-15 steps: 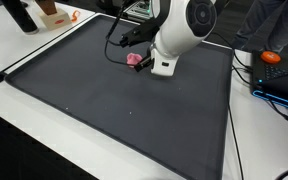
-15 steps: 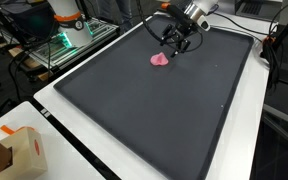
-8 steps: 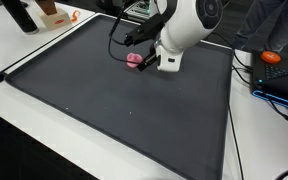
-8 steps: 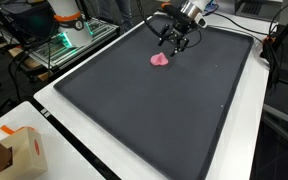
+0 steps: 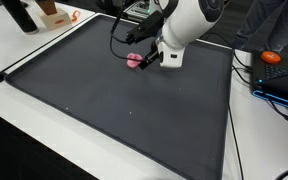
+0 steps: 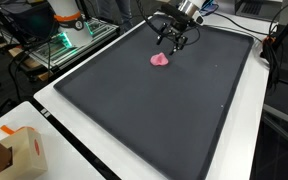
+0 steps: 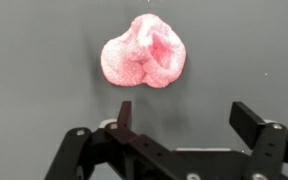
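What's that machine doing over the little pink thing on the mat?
A robot arm hovers with its gripper open, close over a crumpled pink lump that lies on a dark grey mat. Nothing is gripped: in the wrist view the jaws stand wide apart, and the lump lies clear of them.

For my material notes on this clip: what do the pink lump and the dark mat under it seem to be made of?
Pink lump: probably soft foam or spongy cloth, matte. Its surface looks fuzzy and pitted, with rounded folds and no shine.
Dark mat: likely rubber or fabric-faced, matte. It shows a fine even grain and no reflections, and it lies flat and thin.
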Robot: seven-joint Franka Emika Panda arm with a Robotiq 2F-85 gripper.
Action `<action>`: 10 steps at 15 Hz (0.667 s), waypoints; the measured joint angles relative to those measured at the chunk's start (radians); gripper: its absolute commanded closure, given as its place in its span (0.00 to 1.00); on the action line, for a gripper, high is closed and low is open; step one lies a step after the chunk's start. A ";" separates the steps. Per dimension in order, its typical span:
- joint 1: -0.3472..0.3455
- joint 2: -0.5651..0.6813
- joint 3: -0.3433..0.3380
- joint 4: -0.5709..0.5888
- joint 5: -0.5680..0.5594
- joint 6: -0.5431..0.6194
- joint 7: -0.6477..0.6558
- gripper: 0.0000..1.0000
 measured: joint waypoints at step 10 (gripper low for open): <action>-0.016 0.000 -0.015 0.030 0.007 0.011 0.029 0.00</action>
